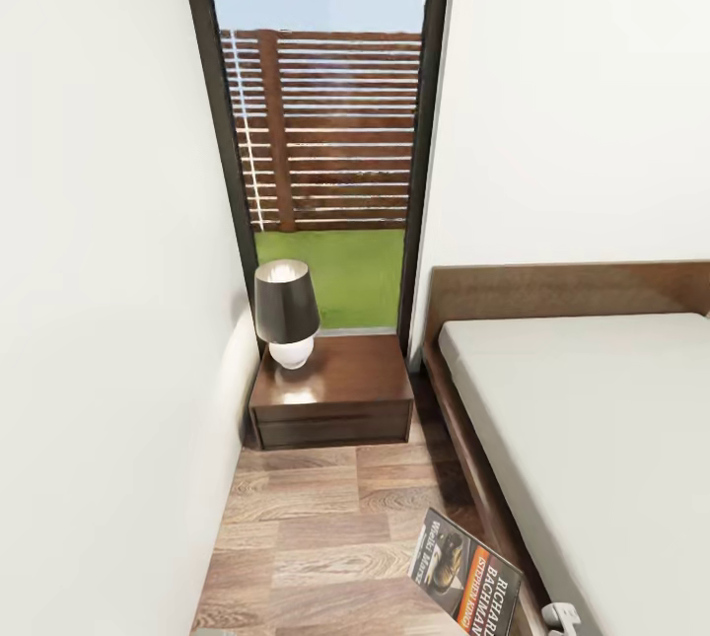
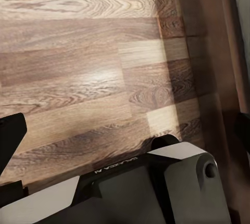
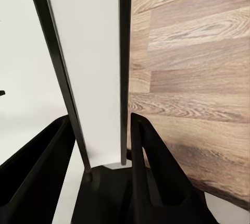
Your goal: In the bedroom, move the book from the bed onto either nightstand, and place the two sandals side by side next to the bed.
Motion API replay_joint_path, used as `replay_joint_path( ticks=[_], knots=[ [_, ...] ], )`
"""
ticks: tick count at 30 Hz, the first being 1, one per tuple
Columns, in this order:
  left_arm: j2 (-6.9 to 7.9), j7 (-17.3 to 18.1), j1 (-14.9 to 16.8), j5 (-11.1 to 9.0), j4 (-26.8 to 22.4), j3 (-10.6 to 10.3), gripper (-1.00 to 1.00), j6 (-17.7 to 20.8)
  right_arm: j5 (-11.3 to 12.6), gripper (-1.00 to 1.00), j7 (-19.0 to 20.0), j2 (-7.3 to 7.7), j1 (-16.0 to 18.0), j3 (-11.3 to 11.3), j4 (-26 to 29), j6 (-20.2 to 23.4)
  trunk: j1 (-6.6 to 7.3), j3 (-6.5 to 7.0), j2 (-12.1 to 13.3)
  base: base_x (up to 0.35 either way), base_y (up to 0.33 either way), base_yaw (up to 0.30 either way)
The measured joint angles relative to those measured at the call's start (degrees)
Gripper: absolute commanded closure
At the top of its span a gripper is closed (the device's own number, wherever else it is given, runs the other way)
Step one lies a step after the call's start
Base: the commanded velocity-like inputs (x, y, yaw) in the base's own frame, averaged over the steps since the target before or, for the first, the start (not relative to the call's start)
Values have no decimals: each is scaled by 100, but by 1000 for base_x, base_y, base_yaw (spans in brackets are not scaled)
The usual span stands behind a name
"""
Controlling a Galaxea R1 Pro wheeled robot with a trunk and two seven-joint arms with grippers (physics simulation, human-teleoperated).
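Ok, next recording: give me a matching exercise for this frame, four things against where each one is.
Things:
1. lamp
2. book
3. nightstand
4. bed

Places:
A. clamped edge-on between the right gripper's fingers, above the floor
B. along the right side of the head view, headboard to the wall
C. on the nightstand's top, toward its left
D. below the tall window, between the left wall and the bed

Pairs: 1-C, 2-A, 3-D, 4-B
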State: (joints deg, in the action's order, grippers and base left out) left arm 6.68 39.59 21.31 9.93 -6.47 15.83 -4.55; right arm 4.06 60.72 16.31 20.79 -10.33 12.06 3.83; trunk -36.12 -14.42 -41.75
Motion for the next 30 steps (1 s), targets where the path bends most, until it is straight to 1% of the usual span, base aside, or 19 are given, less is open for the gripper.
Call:
replay_joint_path(
  ticks=[19, 27, 30],
  knots=[
    [0, -1, 0, 0, 0, 0, -100, 0, 0, 100, 0, -3, 0, -1, 0, -3, 0, 159, 0, 0, 0, -59],
    [-4, -3, 0, 0, 0, 0, -100, 0, -2, 100, 0, 1, 0, 1, 0, -2, 0, 169, 0, 9, 0, -4],
    [-15, -5, 0, 0, 0, -1, -100, 0, -2, 100, 0, 2, 0, 5, 1, -2, 2, 169, 0, 173, 0, 0]
  ],
)
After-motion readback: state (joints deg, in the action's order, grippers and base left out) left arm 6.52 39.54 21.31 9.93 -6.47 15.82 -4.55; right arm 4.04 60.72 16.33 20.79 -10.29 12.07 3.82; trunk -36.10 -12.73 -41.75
